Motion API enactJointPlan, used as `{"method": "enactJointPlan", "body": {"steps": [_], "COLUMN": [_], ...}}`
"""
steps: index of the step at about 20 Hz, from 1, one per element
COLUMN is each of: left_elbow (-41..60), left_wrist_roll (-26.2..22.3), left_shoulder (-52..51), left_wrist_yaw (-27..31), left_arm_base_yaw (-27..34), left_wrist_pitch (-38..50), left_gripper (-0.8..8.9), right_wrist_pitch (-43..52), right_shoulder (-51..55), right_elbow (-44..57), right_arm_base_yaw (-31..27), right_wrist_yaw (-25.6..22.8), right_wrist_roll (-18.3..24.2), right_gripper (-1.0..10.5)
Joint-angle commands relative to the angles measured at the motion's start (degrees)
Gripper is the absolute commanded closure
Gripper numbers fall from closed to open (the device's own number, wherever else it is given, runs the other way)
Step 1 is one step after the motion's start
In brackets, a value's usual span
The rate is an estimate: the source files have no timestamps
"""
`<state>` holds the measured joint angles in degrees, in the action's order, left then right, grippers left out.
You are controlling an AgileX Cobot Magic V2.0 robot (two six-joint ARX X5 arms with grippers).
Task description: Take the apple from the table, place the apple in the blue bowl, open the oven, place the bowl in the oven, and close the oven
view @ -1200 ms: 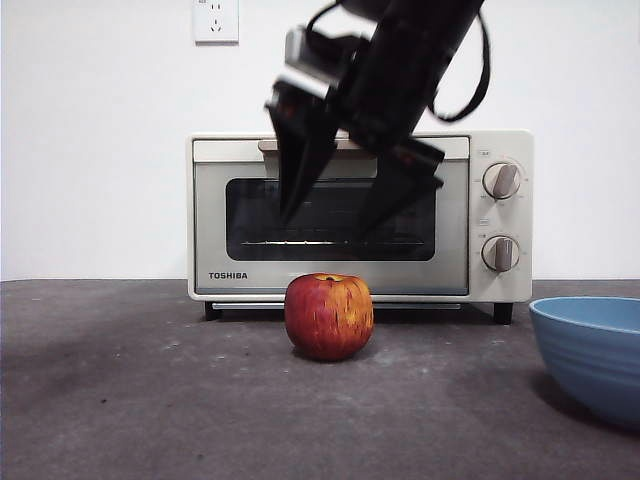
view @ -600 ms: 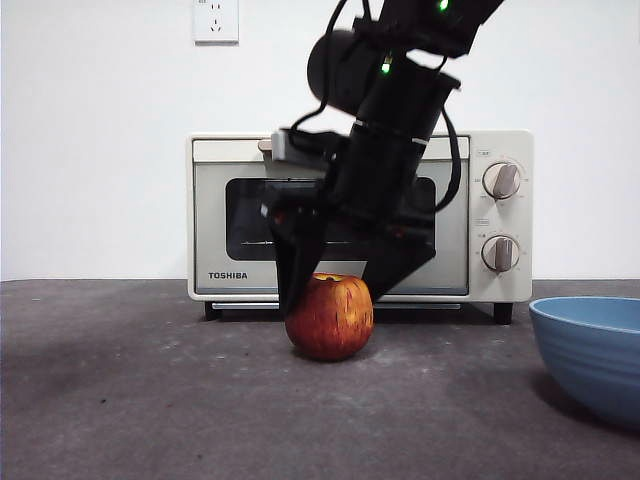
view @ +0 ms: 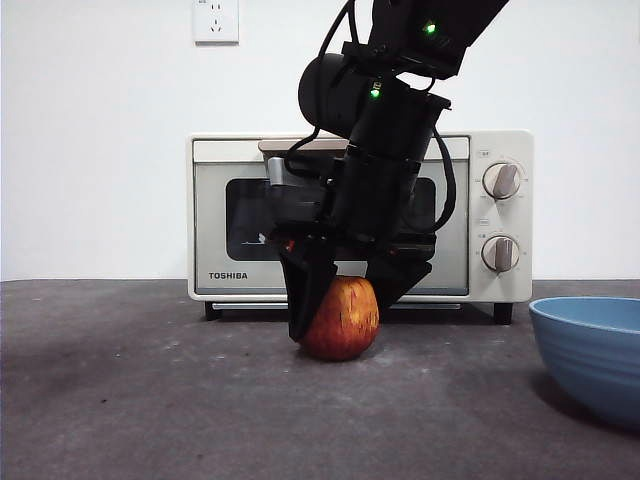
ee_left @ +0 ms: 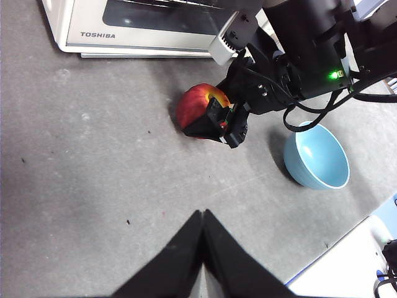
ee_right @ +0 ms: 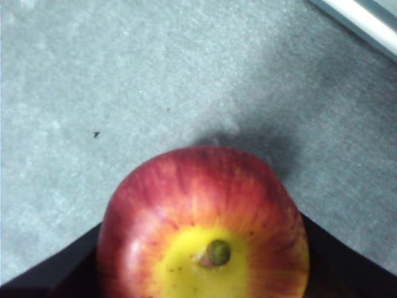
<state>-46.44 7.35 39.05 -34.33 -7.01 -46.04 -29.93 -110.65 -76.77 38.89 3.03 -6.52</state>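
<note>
red apple | on table | between right gripper jaws, clamped

One apple, one bowl and one oven are on the tabletop. The oven has two knobs. Two hands show.

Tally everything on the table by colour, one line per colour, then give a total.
Red with yellow streaks: 1, the apple, between the fingers of the right gripper.
Blue: 1, the blue bowl, empty and standing apart from the apple.
Cream-white: 1, the oven, door shut.
Total: 3 things on the table.
</note>
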Motion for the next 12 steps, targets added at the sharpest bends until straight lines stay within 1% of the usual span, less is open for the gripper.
{"method": "enactJointPlan", "body": {"steps": [1, 6, 12], "left_elbow": [-1.14, -1.14, -1.14], "left_wrist_roll": [-0.79, -0.90, -0.92], "left_shoulder": [0.35, 0.35, 0.35], "left_wrist_yaw": [-0.11, -0.11, -0.11], "left_arm_base_yaw": [-0.15, -0.15, -0.15], "left_wrist_pitch": [1.05, 1.07, 1.53], "left_gripper": [8.06, 8.06, 8.06], "right_wrist_pitch": [-1.36, -4.17, -19.17], "right_shoulder": [1.62, 13.64, 32.02], "right_elbow": [-0.94, -0.94, -0.50], "right_arm_base_yaw": [0.46, 0.39, 0.33], "right_wrist_yaw": [0.59, 0.59, -0.09], "right_wrist_roll": [-1.01, -0.96, -0.33], "right_gripper": [9.2, 9.2, 9.2]}}
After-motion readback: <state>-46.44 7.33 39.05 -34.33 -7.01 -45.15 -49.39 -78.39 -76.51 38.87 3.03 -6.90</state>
